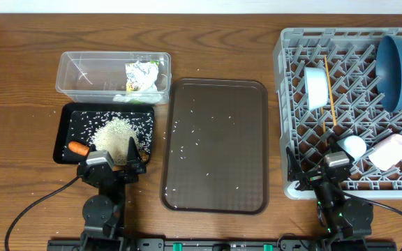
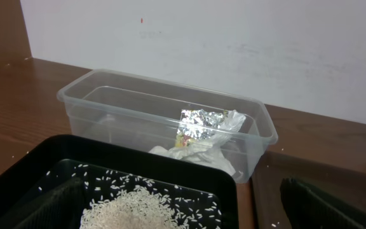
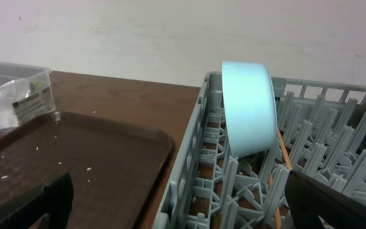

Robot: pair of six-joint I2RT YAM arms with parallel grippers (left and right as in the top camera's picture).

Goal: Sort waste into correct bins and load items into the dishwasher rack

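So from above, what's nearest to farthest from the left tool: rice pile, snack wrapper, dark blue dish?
From the left tool:
1. Rice pile, just ahead, in the black tray.
2. Snack wrapper, in the clear tub behind.
3. Dark blue dish, far right, in the rack.

Both arms sat folded low, elbows bent, wrists aimed forward from their bases. The left gripper (image 1: 110, 162) had its jaws spread wide, a dark finger at each side of its wrist camera's view. The right gripper (image 1: 318, 166) was spread just as wide, its fingers well apart.
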